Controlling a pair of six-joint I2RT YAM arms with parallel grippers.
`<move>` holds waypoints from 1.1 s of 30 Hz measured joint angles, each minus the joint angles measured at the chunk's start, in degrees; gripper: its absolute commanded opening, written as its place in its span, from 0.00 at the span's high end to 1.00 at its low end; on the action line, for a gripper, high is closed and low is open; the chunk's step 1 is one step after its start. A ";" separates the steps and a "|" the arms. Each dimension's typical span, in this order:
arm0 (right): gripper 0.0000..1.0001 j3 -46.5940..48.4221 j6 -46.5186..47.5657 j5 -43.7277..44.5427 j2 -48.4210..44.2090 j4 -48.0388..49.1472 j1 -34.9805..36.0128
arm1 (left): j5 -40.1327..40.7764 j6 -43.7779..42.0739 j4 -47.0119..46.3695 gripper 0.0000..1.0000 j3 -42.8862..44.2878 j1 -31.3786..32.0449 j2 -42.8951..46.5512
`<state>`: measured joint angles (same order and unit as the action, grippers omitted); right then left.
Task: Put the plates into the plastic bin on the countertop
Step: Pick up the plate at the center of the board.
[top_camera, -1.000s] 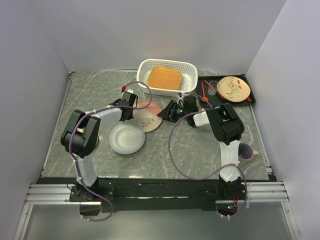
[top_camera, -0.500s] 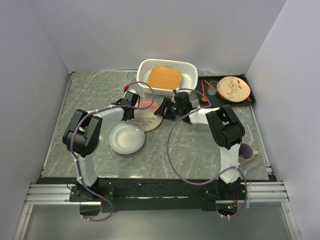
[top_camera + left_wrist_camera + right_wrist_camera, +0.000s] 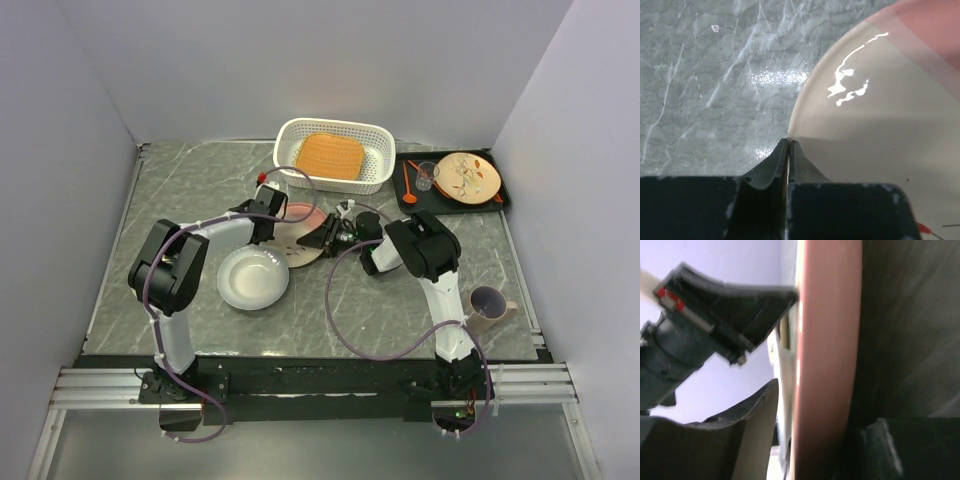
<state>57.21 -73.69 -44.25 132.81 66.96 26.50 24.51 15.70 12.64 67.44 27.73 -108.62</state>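
A cream plate with a pink part (image 3: 301, 211) lies on the countertop (image 3: 190, 190). My left gripper (image 3: 271, 222) is shut, its tips (image 3: 789, 142) against the cream plate's (image 3: 875, 130) left rim. On the opposite side, my right gripper (image 3: 325, 238) has its jaws over the plate's rim, the pink edge (image 3: 827, 340) thick between its fingers (image 3: 757, 425). An orange pad (image 3: 328, 157) rests inside the white plastic bin (image 3: 300, 130). Near the left arm sits a white plate (image 3: 254, 278).
A black tray (image 3: 500, 200) right of the bin carries a leaf-marked cream plate (image 3: 468, 176), a clear cup (image 3: 427, 176) and an orange spoon (image 3: 409, 183). A mug (image 3: 487, 302) stands at the near right. Purple cables loop over the counter. White walls surround it.
My right gripper slid left onto the plate's right edge, widened, then narrowed around it. The left gripper stayed shut at the left rim, shifting slightly toward the bin.
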 measured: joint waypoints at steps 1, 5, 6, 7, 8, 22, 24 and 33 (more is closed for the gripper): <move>0.63 -0.57 -0.42 -0.81 0.00 0.61 0.13 | 0.13 -0.09 -0.02 0.99 0.02 0.11 -0.07; 0.71 -1.29 -0.52 -1.84 -0.13 0.92 0.20 | 0.00 0.02 -0.17 0.99 0.04 0.11 -0.07; 0.75 -1.33 -0.26 -1.90 -0.24 0.83 0.22 | 0.00 0.02 -0.17 0.99 0.04 0.11 -0.07; 0.78 -1.36 0.00 -1.88 -0.35 0.70 0.22 | -0.02 0.04 -0.20 0.99 0.04 0.11 -0.07; 0.81 -1.38 0.11 -1.88 -0.46 0.42 0.22 | -0.02 0.04 -0.20 0.99 0.04 0.11 -0.07; 1.00 -1.79 0.92 -0.98 -1.88 -3.19 0.37 | 0.81 0.52 -0.33 0.91 0.04 0.28 -0.07; 1.00 -2.03 1.33 -0.68 -2.25 -3.63 0.42 | 0.90 0.63 -0.33 0.72 0.07 0.35 -0.07; 1.00 -2.43 2.82 0.31 -4.28 -7.72 0.42 | 0.42 3.02 -2.97 0.22 1.11 0.70 0.02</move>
<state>54.78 -70.87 -43.94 128.53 59.24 26.92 24.93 18.72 9.67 68.55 28.42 -108.60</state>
